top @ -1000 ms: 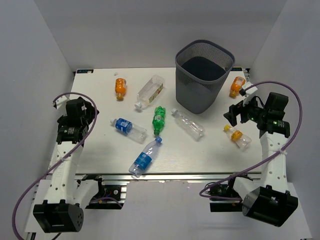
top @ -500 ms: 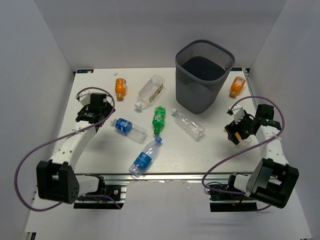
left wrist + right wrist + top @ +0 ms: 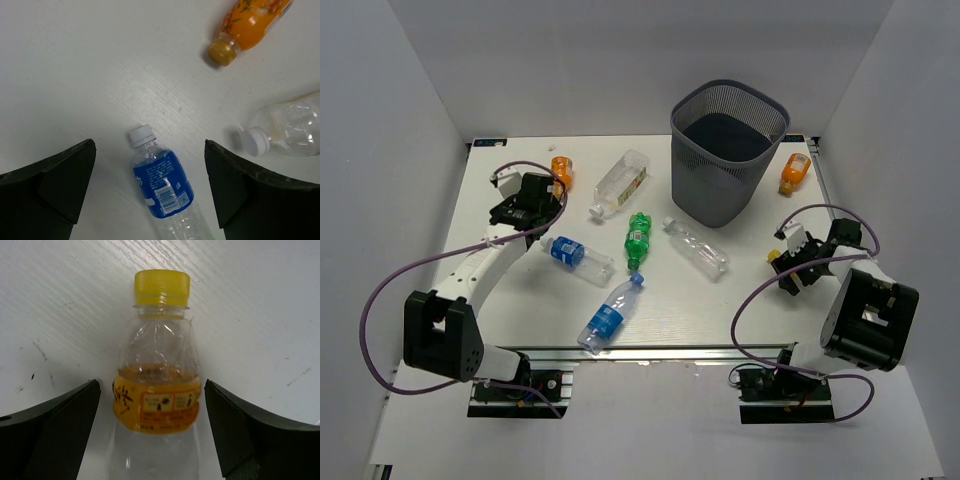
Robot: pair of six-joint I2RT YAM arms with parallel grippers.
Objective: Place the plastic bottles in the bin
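Observation:
The dark grey mesh bin [image 3: 705, 190] stands at the back, right of centre. My left gripper [image 3: 546, 214] [image 3: 150, 146] is open above the capped end of a blue-label bottle [image 3: 578, 256] [image 3: 162, 185], apart from it. My right gripper [image 3: 790, 266] [image 3: 152, 387] is open and low, its fingers astride a clear bottle with a yellow cap and orange label [image 3: 156, 390], with a gap on each side. On the table lie an orange bottle [image 3: 559, 170] [image 3: 250, 22], a squarish clear bottle [image 3: 621, 180] [image 3: 290, 125], a green bottle [image 3: 638, 238], a plain clear bottle [image 3: 698, 248], a second blue-label bottle [image 3: 609, 316] and another orange bottle [image 3: 794, 172].
White walls close in the table [image 3: 510, 290] on the left, right and back. Purple cables loop beside both arms. The second orange bottle lies between the bin and the right wall. The table's front edge is a metal rail [image 3: 650, 350].
My left arm has swung forward and inward to hover over the blue-label bottle. My right arm has lowered and drawn back over the yellow-capped bottle, fingers now on either side of it.

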